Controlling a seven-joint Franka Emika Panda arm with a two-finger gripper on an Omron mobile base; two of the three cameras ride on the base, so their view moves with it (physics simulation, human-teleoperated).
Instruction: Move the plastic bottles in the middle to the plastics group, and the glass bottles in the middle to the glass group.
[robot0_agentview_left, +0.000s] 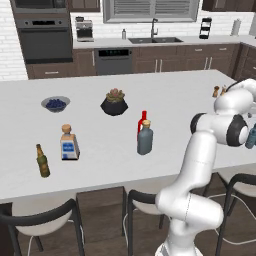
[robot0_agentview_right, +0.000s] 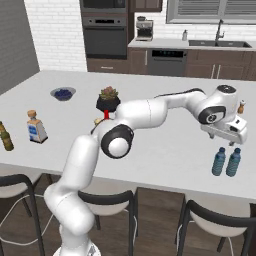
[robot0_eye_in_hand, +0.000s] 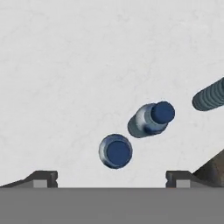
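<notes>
I see two teal-blue bottles upright, caps up, side by side near the worktop's front right edge. My gripper hangs just above them, fingers spread and empty. Grey bottle and red bottle stand upright mid-worktop.

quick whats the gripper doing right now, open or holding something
Gripper: open and holding nothing, hovering above the two blue plastic bottles standing upright on the counter.
</notes>
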